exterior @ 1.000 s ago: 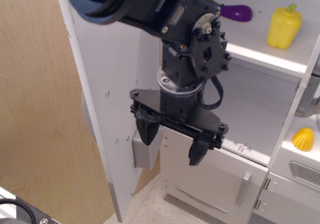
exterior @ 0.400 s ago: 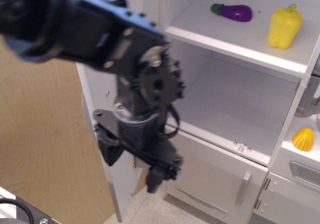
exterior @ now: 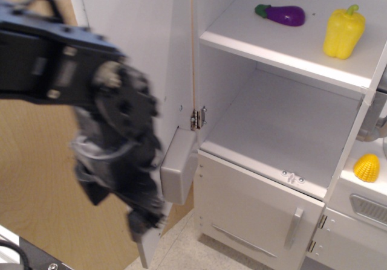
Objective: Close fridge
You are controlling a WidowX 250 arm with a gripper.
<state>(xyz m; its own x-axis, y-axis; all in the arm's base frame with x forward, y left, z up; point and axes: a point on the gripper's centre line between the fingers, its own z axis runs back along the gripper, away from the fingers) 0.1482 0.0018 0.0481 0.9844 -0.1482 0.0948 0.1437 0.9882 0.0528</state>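
Fridge (exterior: pixel 284 119) fills the right and middle of the view, tall and white, its large door (exterior: pixel 136 52) swung wide open to the left so the inner face and the two white shelves are on show. Over the last second the arm (exterior: pixel 72 77) has swept from in front of the open compartment across to the left, and it now hangs blurred in front of the door's outer edge. I judge this puts it on the side from which a push to the right could swing the door shut; the door itself looks no more closed than before, so the closing is not yet begun.

On the inner face of the door, low down near the hinge (exterior: pixel 198 118), sits a grey box (exterior: pixel 178 173). The smaller lower door (exterior: pixel 260 209) with its short grey handle is shut.

The hand (exterior: pixel 124 200) is low at the left, near the door's bottom edge, and too smeared by motion to tell how far its fingers are parted or whether it grips anything.

On the upper shelf lie a yellow pepper (exterior: pixel 343 32) and a purple aubergine (exterior: pixel 283 14), and a yellow corn cob (exterior: pixel 367 167) sits at the far right.
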